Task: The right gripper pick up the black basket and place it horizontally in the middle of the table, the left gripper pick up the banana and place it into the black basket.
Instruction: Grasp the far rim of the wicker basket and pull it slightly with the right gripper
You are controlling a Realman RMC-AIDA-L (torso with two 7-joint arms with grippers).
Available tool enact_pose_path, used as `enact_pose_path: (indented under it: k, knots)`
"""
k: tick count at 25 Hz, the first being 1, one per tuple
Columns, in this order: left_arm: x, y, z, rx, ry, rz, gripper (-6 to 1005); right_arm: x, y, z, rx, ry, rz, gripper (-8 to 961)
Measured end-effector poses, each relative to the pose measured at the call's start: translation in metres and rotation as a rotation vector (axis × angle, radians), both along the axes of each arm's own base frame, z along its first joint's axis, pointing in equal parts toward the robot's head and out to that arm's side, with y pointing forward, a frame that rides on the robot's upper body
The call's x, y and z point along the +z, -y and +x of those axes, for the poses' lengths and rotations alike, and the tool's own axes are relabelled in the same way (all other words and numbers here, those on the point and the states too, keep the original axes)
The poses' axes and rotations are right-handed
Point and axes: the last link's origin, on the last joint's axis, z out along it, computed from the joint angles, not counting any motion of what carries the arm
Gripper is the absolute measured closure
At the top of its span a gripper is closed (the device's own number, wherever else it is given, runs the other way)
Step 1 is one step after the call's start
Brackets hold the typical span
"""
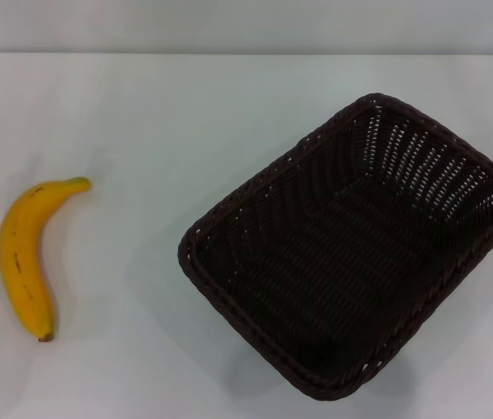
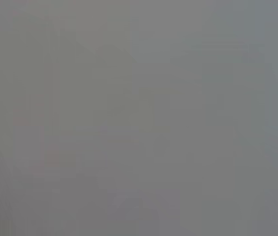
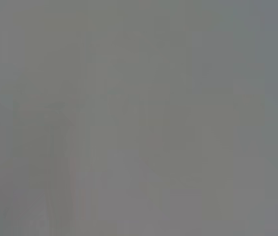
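Note:
The black basket point(image 1: 351, 249) is a large dark woven wicker basket. It sits on the white table point(image 1: 185, 113) at the right, turned at a slant, and it is empty. The banana point(image 1: 26, 257) is yellow with a greenish stem tip and a dark end. It lies on the table at the left, apart from the basket. Neither gripper nor arm shows in the head view. Both wrist views show only a plain grey field with nothing to make out.
The table's far edge runs along the top of the head view against a grey wall point(image 1: 246, 26). White tabletop lies between the banana and the basket.

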Motion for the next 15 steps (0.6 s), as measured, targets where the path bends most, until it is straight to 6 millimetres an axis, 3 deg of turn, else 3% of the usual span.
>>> enact_pose_path:
  k: [3,4,5,9,15]
  knots:
    - [0.001,0.000,-0.003,0.017,0.007,0.004,119,0.006,-0.021,-0.031,-0.033,0.055,-0.161,119]
    - [0.001,0.000,-0.005,0.027,0.010,0.001,119,0.006,-0.021,-0.031,-0.033,0.055,-0.161,120]
    - [0.001,0.000,-0.006,0.037,0.013,-0.003,119,0.003,-0.040,-0.066,-0.064,0.155,-0.314,121]
    - [0.002,-0.002,-0.009,0.058,0.015,-0.010,119,-0.011,-0.064,-0.115,-0.149,0.292,-0.496,124]
    - [0.005,-0.004,-0.006,0.032,-0.007,-0.005,119,-0.035,-0.089,-0.165,-0.313,0.412,-0.740,128]
